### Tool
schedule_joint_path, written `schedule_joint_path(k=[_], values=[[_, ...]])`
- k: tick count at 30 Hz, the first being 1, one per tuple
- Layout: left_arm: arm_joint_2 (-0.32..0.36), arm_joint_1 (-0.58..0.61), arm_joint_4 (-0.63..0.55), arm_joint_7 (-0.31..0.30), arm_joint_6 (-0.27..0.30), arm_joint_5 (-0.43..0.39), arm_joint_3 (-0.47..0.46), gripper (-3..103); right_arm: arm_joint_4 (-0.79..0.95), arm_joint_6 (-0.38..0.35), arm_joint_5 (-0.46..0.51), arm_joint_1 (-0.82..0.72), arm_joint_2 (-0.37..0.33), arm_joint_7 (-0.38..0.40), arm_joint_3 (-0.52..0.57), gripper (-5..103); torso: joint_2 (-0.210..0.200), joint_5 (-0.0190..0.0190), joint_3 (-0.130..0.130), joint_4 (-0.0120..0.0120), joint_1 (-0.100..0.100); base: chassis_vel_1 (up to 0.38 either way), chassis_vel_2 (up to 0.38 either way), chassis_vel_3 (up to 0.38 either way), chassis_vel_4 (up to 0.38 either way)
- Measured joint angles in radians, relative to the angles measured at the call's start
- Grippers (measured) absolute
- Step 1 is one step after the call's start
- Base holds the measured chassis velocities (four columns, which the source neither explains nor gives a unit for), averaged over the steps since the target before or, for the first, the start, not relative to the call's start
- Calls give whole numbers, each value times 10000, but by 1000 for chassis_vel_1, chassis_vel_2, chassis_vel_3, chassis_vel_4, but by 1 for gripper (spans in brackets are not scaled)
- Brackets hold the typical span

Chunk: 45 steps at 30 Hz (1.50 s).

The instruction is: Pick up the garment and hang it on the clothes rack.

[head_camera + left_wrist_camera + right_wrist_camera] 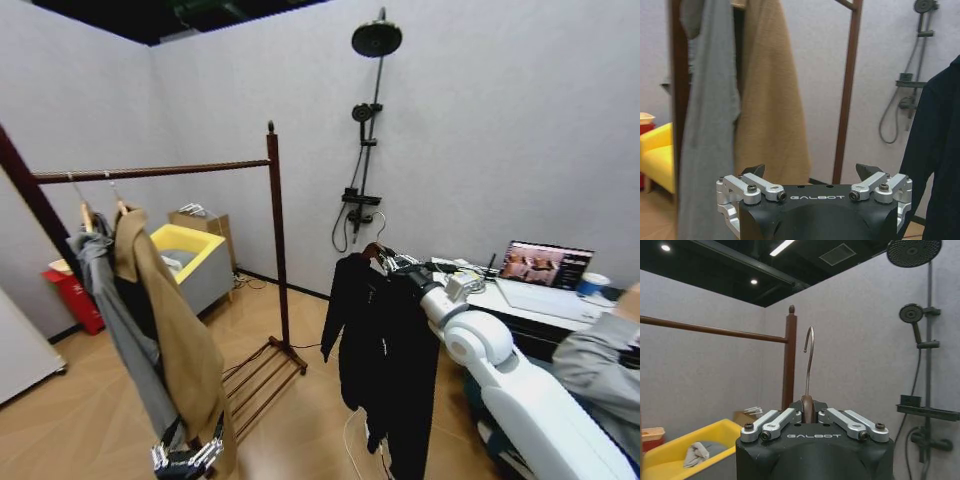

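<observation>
Carry step: your right gripper is clamped on the wooden hanger neck of the plain black long-sleeved jacket, which hangs free, well right of the reddish-brown wooden clothes rack. Next, lift the hook above the rail. Your left gripper idles low, jaws wide.

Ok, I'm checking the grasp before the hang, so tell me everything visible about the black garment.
The garment is a plain black long-sleeved jacket of matte cloth, hanging straight down on a hanger with a metal hook. The right gripper is shut on the hanger's neck, holding it in the air, apart from the clothes rack.
</observation>
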Motion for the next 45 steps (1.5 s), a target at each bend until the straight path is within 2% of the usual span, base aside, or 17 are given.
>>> schedule_joint_path(k=[32,36,45], values=[[-1,1,0,-1,0,0,-1,100,-33,-14,-592,-324,396,255,99,9,-1,-1,0,4,0,119,117,115,108],[-1,0,0,0,0,0,0,100,-57,-15,-674,-384,470,4,54,9,0,0,-1,-5,0,0,0,0,0],[0,0,0,0,0,0,0,100,2,-6,-904,-438,550,-156,-118,9,1,0,-2,-1,-3,-36,53,54,-34]])
